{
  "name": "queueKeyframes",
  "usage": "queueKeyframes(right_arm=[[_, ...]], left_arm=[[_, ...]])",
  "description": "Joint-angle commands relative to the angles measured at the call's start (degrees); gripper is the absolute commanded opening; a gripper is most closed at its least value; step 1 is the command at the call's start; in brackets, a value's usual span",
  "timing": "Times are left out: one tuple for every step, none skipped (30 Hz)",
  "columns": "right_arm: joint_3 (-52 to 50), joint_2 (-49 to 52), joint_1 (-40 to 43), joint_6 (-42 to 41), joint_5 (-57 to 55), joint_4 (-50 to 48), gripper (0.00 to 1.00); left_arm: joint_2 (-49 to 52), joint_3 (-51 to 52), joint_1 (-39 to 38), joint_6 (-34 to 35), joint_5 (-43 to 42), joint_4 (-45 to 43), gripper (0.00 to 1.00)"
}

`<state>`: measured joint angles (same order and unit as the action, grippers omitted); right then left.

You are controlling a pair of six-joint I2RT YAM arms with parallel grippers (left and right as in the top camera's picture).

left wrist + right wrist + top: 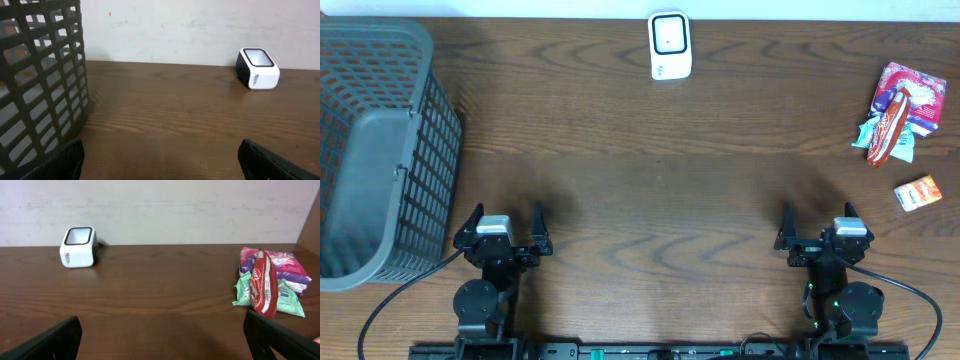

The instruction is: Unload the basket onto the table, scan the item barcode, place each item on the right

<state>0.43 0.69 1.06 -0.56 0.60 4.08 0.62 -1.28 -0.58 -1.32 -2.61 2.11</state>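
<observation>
The left hand (pixel 507 218), in the lower left of the overhead view, stands wide with nothing between its fingers. The right hand (pixel 818 218), in the lower right, is just as wide and empty. Both sit over the brown wooden table (pixel 650 180). A grey mesh basket (pixel 380 150) fills the left edge, beside the left hand. The white scanner (pixel 670 45) stands at top centre, well apart from both hands. At the upper right lie a pink packet (pixel 912 88), a red wrapper (pixel 890 125) across it and a green packet (pixel 902 150). An orange box (pixel 918 192) lies just below them.
</observation>
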Motion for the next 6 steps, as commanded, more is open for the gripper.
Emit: queueKeyframes(right_arm=[[-0.1,-0.3,0.3,0.8,0.2,0.2,0.99],[-0.1,-0.3,0.3,0.8,0.2,0.2,0.99],[-0.1,-0.3,0.3,0.8,0.2,0.2,0.99],[-0.1,-0.3,0.3,0.8,0.2,0.2,0.99],[-0.1,-0.3,0.3,0.8,0.2,0.2,0.99],[-0.1,-0.3,0.3,0.8,0.2,0.2,0.99]], left_arm=[[-0.4,1.0,0.1,0.3,1.6,2.1,0.97],[-0.4,1.0,0.1,0.3,1.6,2.1,0.97],[-0.4,1.0,0.1,0.3,1.6,2.1,0.97],[-0.4,1.0,0.1,0.3,1.6,2.1,0.97],[-0.4,1.0,0.1,0.3,1.6,2.1,0.98],[-0.4,1.0,0.1,0.3,1.6,2.1,0.97]])
